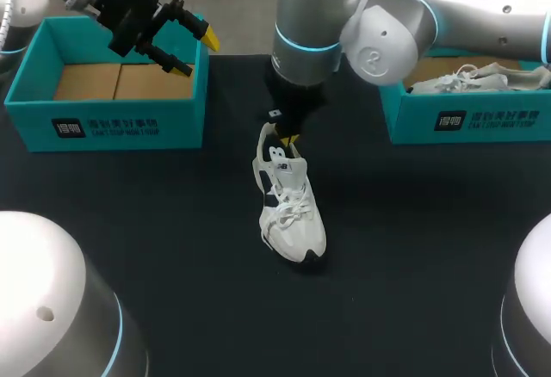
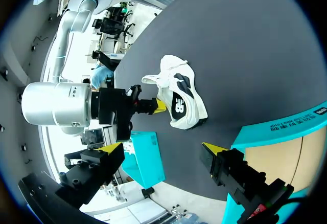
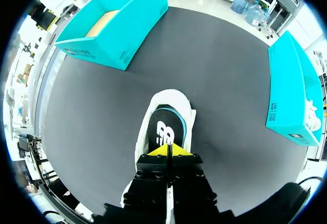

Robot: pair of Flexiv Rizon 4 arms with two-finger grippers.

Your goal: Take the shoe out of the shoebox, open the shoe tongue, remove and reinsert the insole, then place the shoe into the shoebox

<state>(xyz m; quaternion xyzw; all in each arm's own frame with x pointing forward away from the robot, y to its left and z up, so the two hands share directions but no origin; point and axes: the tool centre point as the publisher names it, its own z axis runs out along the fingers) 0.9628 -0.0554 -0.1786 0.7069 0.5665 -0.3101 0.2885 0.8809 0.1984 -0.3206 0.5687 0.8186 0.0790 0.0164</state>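
One shoe (image 1: 291, 213) stands mid-table, toe toward you. At its heel the right gripper (image 1: 287, 142) has its tips pressed together; you cannot see whether they pinch anything. Far left, the left gripper (image 1: 196, 54) hangs wide open over the shoebox (image 1: 103, 123).

The black tabletop (image 1: 172, 222) carries three items. A teal shoebox (image 1: 103, 123) sits open at the far left corner. A second teal shoebox (image 1: 465, 123) sits at the far right edge. A white shoe (image 1: 293, 213) stands on its sole near the tabletop's middle, between the boxes and well apart from both, toe toward the near edge.
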